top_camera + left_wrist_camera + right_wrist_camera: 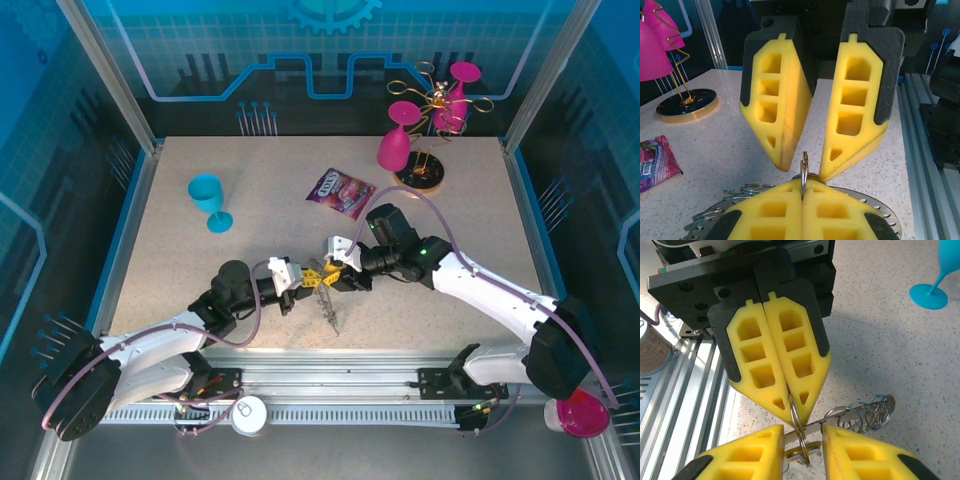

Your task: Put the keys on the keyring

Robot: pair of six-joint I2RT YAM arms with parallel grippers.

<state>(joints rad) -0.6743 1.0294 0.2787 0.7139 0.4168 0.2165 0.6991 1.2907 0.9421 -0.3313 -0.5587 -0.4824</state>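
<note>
Slippage is the main worry: the left fingers (775, 210) are pressed together on one thin wire loop (803, 172) of the keyring (880, 212), which sits between the two arms near the desk's (730, 145) front edge. The right fingers (775, 115) stand apart on either side of that loop. If they close off-centre, they could twist the loop out of the pinch or bend it.

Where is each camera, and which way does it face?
Top external: above, behind the arms, looking down on the speckled beige table; both arms show.
Left wrist: on the left arm, facing the right gripper; own yellow foam fingers below.
Right wrist: on the right arm, facing the left gripper; own fingers below.
Shared: both wrist views see the flat silver keyring.
</note>
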